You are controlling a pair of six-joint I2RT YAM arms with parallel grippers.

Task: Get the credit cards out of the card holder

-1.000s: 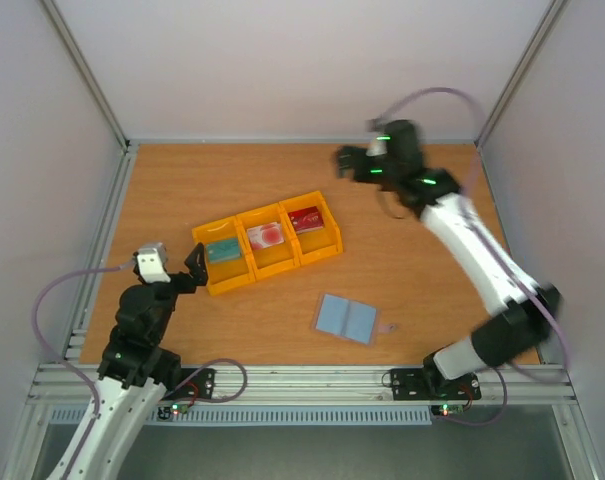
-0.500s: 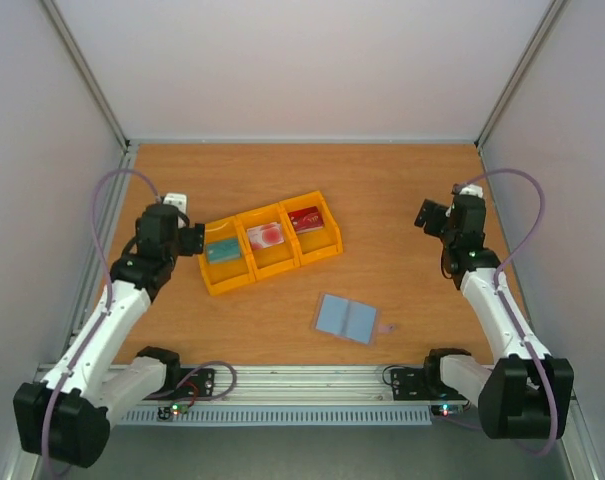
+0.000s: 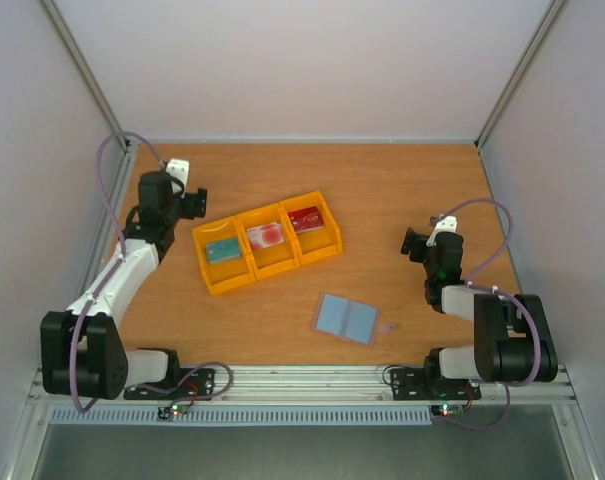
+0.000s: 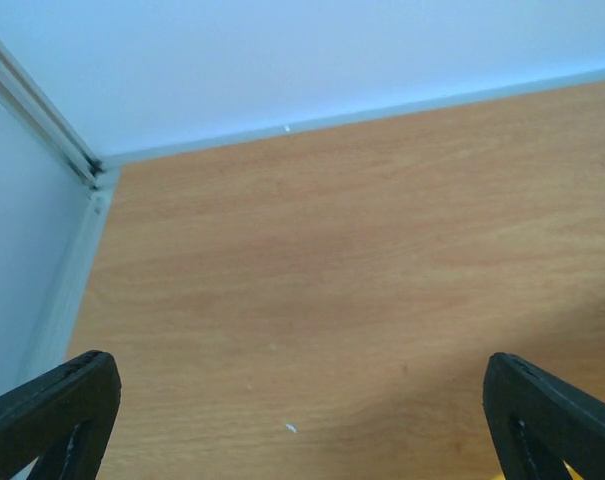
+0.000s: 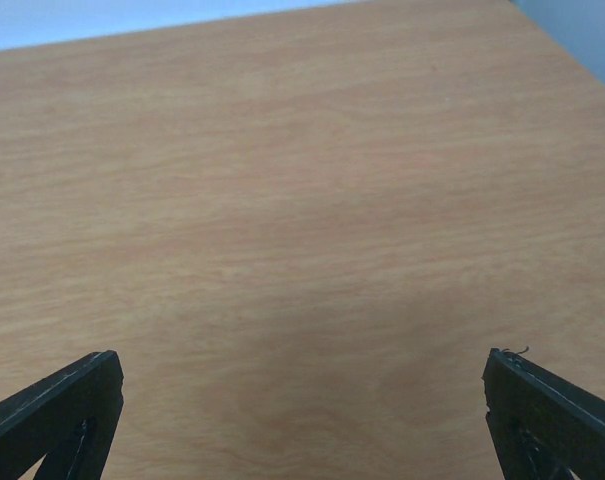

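The wooden table [image 3: 382,190] fills the top view, walled at 9, 12 and 3 o'clock, with a metal rail along 6 o'clock. Bare wood runs from its middle out to 12 o'clock.

The yellow tray [image 3: 282,268] sits slanted just toward 10 o'clock of the table's centre. The card holder [image 3: 346,319] lies open and flat at 5 o'clock, pale inside up, well apart from the tray. Its pockets are too small to read. A pinkish speck at its 3 o'clock side cannot be made out.

One card lies in each tray compartment: teal card [image 3: 222,251], whitish-pink card [image 3: 266,236], dark red card [image 3: 307,220].

The left gripper [image 3: 195,203] hangs at the tray's 10 o'clock, near the left wall. The right gripper [image 3: 410,243] is at 3 o'clock, bare wood between it and the holder. In both wrist views the fingers stand wide apart over bare wood, gripping nothing, their bases cut off by the lower edge.
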